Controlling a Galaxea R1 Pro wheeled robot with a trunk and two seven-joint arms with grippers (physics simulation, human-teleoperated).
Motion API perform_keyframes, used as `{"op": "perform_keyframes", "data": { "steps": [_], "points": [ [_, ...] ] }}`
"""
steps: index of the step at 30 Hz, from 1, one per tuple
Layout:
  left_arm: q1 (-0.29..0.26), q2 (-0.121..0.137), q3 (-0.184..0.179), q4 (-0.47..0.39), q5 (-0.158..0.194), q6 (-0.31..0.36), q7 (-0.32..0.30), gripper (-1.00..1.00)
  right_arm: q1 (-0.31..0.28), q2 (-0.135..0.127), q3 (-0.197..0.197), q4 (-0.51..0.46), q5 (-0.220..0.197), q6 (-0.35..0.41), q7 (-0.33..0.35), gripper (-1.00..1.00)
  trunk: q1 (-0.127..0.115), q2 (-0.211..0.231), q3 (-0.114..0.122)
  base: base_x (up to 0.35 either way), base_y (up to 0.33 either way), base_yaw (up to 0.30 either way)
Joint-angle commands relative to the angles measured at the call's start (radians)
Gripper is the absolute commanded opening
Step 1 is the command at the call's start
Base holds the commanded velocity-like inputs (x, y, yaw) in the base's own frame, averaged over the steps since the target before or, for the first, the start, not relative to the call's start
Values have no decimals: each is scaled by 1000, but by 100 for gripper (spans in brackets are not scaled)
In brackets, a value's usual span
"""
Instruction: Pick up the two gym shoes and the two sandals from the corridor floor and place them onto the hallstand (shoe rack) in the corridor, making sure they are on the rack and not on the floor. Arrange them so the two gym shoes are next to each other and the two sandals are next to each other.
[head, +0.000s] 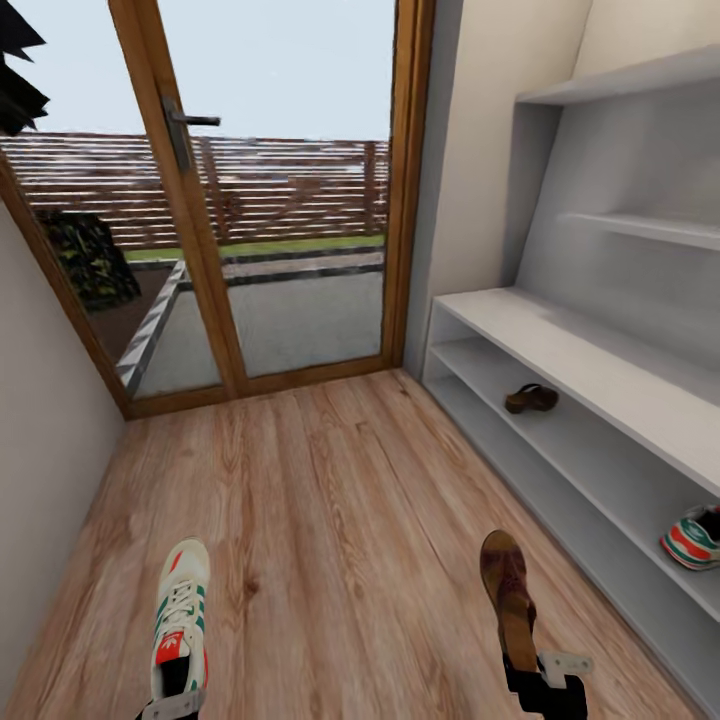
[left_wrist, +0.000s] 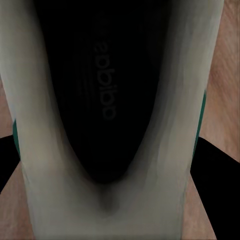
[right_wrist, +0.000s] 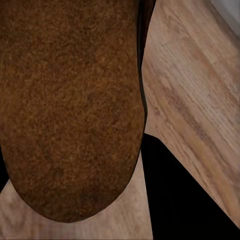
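A white gym shoe (head: 181, 618) with green stripes points forward at the lower left, and my left gripper (head: 172, 706) is shut on its heel. The left wrist view looks into that gym shoe's dark insole (left_wrist: 107, 100). At the lower right my right gripper (head: 545, 680) is shut on the heel of a brown sandal (head: 505, 590), whose tan insole (right_wrist: 70, 100) looms close in the right wrist view. The white-grey hallstand (head: 560, 345) runs along the right wall. On one of its open shelf levels lie another sandal (head: 530, 398) and, further right, a second gym shoe (head: 695, 536), well apart.
A wood-framed glass door (head: 190, 200) closes the corridor ahead. A plain wall (head: 50, 450) bounds the left side. Wood-plank floor (head: 340, 500) stretches between the wall and the rack. Floating wall shelves (head: 640, 225) hang above the bench.
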Motion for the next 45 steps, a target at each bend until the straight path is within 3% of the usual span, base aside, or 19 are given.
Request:
{"op": "perform_keyframes", "data": {
  "steps": [1, 24, 45],
  "points": [
    [-1, -1, 9, 0, -10, -4, -6, -100, -1, 0, -9, 1, 4, -3, 5, -100, 0, 0, -1, 339, 15, -24],
    [0, -1, 9, 0, -10, -4, -8, -100, -1, 0, -9, 1, 3, -3, 5, -100, 0, 0, -1, 270, 180, -227],
    [-1, -1, 9, 0, -10, -4, -8, -100, -1, 0, -9, 1, 4, -3, 5, -100, 0, 0, -1, 8, 6, -269]
  ]
}}
